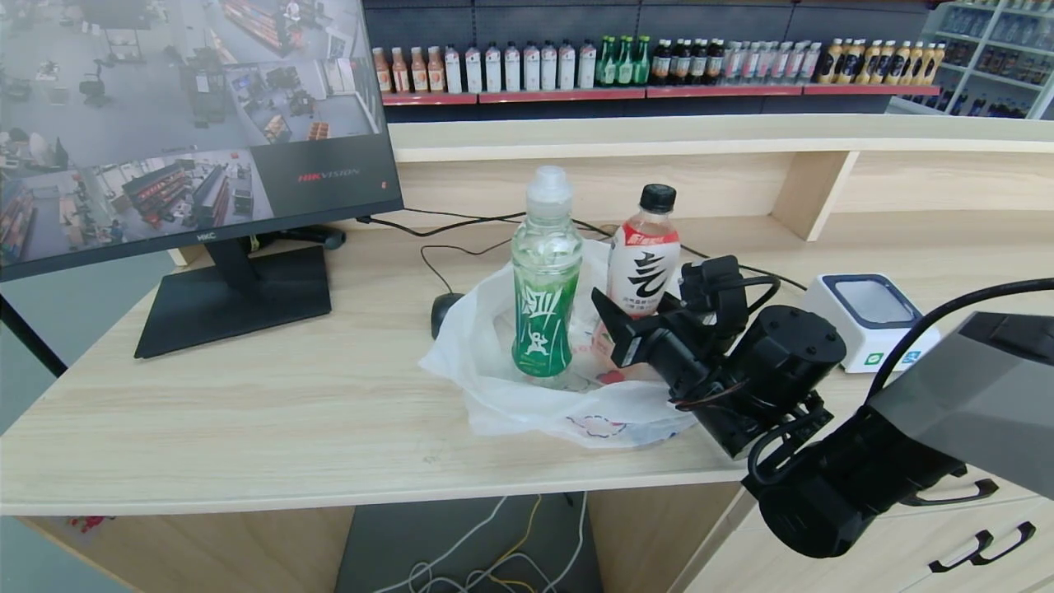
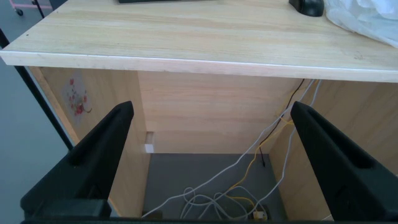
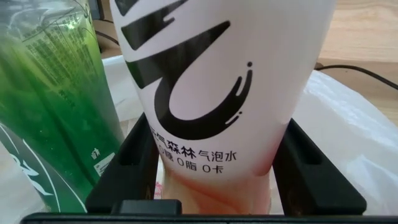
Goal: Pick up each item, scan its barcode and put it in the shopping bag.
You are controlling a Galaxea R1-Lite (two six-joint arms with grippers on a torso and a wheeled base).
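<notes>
Right fingers [image 3: 121, 174] clamp the white bottle [image 1: 642, 268] low on its label, upright in the shopping bag [image 1: 478, 354]. It looks full, so probably heavy, stiff and slick. The green bottle [image 1: 545, 280] crowds it at nine o'clock, with the scanner [image 1: 869, 317] at three o'clock on the desk [image 1: 247, 412]. Left fingers [image 2: 93, 162] gape wide and empty below the desk edge.

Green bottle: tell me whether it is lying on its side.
No, the green bottle stands upright, cap on top, with the white shopping bag spread around its base.
</notes>
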